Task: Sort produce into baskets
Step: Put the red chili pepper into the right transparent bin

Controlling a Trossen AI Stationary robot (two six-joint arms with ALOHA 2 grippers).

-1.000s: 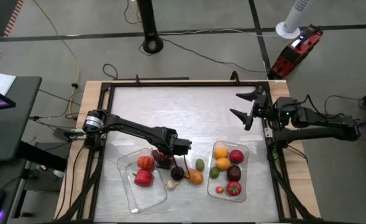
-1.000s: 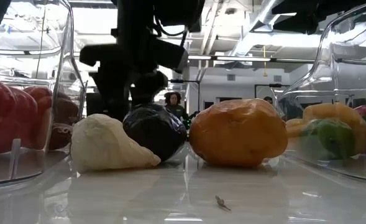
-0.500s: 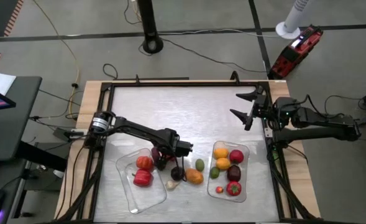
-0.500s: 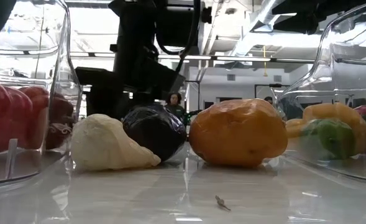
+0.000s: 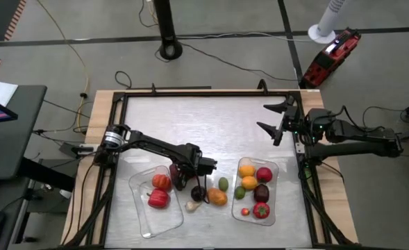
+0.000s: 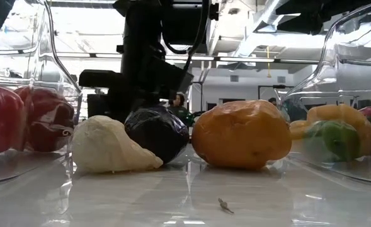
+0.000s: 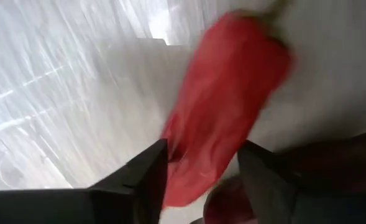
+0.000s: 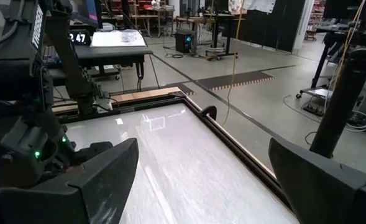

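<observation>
Bench (image 5: pixel 204 118): pale, metal-framed surface seen from above; both arms reach onto it.
Left basket (image 5: pixel 143 219): clear tray near the front left of the bench; holds an orange-red tomato-like piece (image 5: pixel 162 182) and a red piece (image 5: pixel 158 199).
Right basket (image 5: pixel 276 182): clear tray near the front right; holds orange, red, green, dark purple and small red produce.
Loose produce: between the baskets lie a pale garlic-like piece (image 6: pixel 109 146), a dark purple piece (image 6: pixel 158 132), an orange piece (image 6: pixel 240 133) and a green piece (image 5: pixel 223 184). In the low view the garlic touches the purple piece, and the orange piece sits just beside them.
Left hand (image 5: pixel 181 179): lowered at the inner edge of the left basket, just behind the purple piece. In the left wrist view its two dark fingers (image 7: pixel 146 180) stand either side of a long red pepper-like piece (image 7: pixel 223 112); whether they grip it cannot be told.
Right hand (image 5: pixel 279 119): waits at the far right of the bench, well apart from the produce, fingers spread wide and holding nothing.
Background: a person (image 6: pixel 179 102) shows far off in the room behind the bench.
</observation>
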